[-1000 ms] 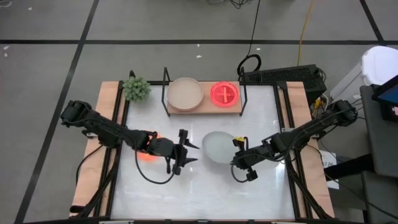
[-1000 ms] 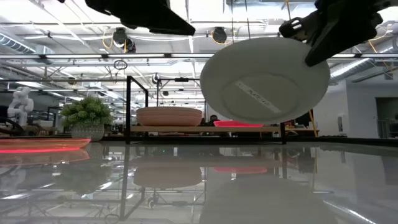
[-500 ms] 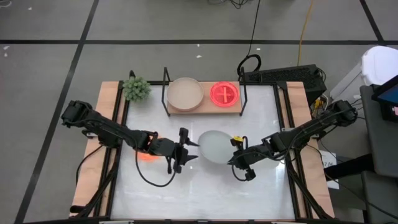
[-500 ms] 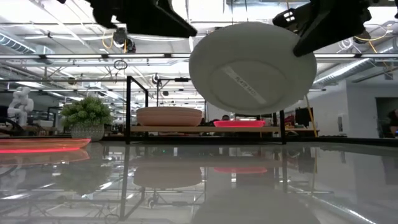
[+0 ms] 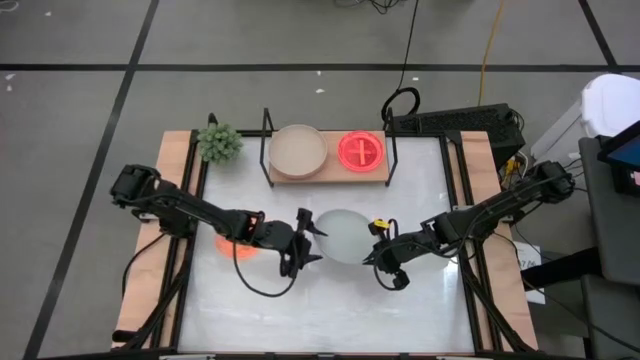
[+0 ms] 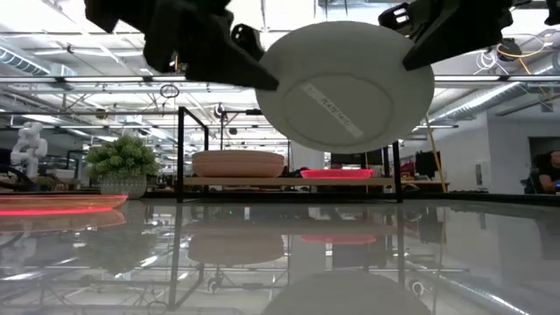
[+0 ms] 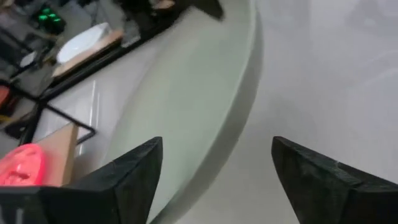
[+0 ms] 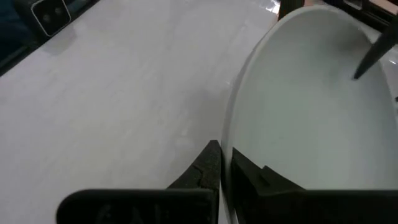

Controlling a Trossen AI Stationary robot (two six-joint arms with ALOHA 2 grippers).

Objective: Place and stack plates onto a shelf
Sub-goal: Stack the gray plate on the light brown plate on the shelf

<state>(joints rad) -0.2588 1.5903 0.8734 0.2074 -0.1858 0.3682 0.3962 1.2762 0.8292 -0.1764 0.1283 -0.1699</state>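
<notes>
A pale grey plate (image 5: 342, 236) hangs in the air over the table's middle, tilted in the low view (image 6: 346, 87). My right gripper (image 5: 376, 247) is shut on its right rim. My left gripper (image 5: 312, 238) is open at the plate's left rim, and in the left wrist view its fingers (image 7: 216, 142) stand on either side of that rim (image 7: 211, 118). The shelf (image 5: 332, 162) at the far edge carries a beige plate (image 5: 297, 150) and a hot pink plate (image 5: 360, 150). An orange plate (image 5: 236, 248) lies flat on the table under my left arm. My right gripper pinches the grey plate's rim (image 8: 231, 134) at the plate's right side, one finger on the upper face and one on the underside. The fingers come slanting down from the table's right. The plate is lifted clear and tilted. My left gripper straddles the left rim; whether it touches, I cannot tell.
A small green plant (image 5: 219, 142) stands left of the shelf at the far left corner. The shelf's black wire ends (image 6: 181, 153) rise at both sides. Wooden strips (image 5: 176, 200) border the white tabletop on the left and right. Bare tabletop (image 5: 330, 310) lies toward the near edge.
My right gripper has carried the grey plate a little toward the table's left and upward, still shut on its rim. My left gripper has moved right toward the plate, and its open fingers now stand around the plate's left rim.
</notes>
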